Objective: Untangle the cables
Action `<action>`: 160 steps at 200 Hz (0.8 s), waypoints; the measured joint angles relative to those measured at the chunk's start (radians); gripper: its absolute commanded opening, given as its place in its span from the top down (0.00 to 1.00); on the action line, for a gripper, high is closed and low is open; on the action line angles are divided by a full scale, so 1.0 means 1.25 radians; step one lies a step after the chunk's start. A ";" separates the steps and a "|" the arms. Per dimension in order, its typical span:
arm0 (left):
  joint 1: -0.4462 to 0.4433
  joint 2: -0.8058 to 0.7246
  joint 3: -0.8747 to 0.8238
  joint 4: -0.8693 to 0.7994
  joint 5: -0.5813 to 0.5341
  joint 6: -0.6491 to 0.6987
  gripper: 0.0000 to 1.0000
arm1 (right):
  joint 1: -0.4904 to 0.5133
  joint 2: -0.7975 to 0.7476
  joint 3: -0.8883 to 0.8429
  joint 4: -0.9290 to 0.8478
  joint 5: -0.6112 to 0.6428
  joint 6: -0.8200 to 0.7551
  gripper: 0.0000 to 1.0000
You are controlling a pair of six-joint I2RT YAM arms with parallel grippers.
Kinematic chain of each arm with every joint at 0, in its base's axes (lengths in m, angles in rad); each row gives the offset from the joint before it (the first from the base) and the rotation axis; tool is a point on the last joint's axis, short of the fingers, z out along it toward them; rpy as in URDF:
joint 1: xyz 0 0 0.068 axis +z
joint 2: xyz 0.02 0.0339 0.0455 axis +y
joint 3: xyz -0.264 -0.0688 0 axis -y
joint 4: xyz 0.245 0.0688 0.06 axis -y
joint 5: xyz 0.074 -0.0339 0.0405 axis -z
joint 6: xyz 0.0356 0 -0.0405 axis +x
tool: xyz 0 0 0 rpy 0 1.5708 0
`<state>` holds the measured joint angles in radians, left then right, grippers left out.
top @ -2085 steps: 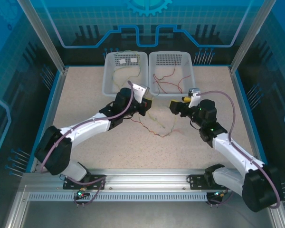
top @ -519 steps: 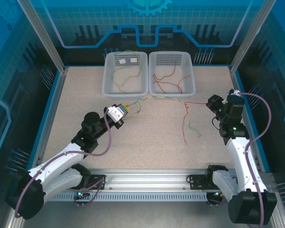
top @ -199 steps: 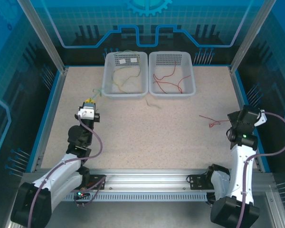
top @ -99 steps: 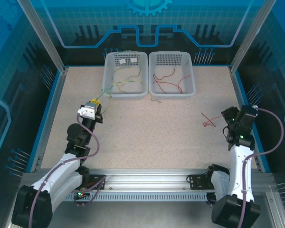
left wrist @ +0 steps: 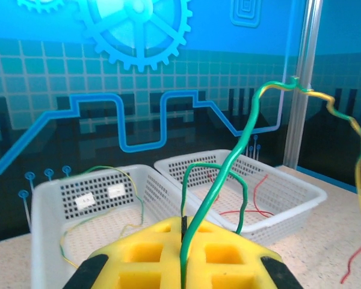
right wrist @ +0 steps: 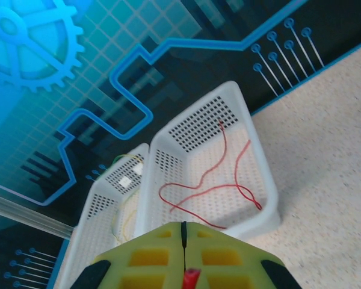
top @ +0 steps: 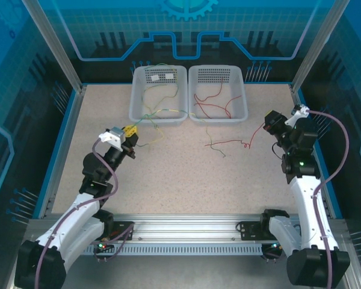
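1. Left gripper (top: 130,133), mid-left of the overhead view: jaws pressed together on the green cable (top: 145,118). In the left wrist view, pinches that strand between the yellow pads (left wrist: 248,269) at bottom centre.
2. From the pads, climbs in a green arc toward the upper right of the wrist view, then joins the yellowish cable (left wrist: 349,129). Overhead, runs along the front wall of the left basket (top: 134,103) toward the centre of the frame.
3. Right gripper (top: 268,124), mid-right overhead: clamped tight on the red cable (top: 234,142). Shows as a red stub between the pads at the bottom of the right wrist view.
4. From that grip, stretches leftward over the table (top: 168,180) to the centre and meets a short green strand (top: 215,149) there. Cannot tell whether merely crossing or knotted.
5. Already sorted, by the look of it: yellow-green wires (top: 153,99) inside the left basket, red wires (top: 219,103) inside the right basket (top: 245,101), both at upper centre.
6. Judged well along but unfinished. Left to do: free the red cable from the green strand at centre, then drop each held cable into its matching basket.
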<state>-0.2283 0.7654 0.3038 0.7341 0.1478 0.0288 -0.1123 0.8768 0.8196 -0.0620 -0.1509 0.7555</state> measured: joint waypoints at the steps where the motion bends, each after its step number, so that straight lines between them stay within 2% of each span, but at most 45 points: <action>1: -0.001 0.000 0.000 0.000 0.001 -0.001 1.00 | 0.001 0.001 0.002 0.001 0.000 0.001 1.00; 76: -0.112 0.010 -0.001 -0.020 0.006 -0.022 1.00 | 0.045 0.154 0.218 0.058 0.011 0.042 1.00; 160: -0.124 0.016 -0.012 -0.020 0.006 -0.028 1.00 | 0.056 0.406 0.432 0.121 0.051 0.123 1.00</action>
<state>-0.3828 0.7853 0.2893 0.7097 0.1551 -0.0063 -0.0418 1.3846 1.3590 0.0887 -0.0875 0.9096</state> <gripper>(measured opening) 0.068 0.061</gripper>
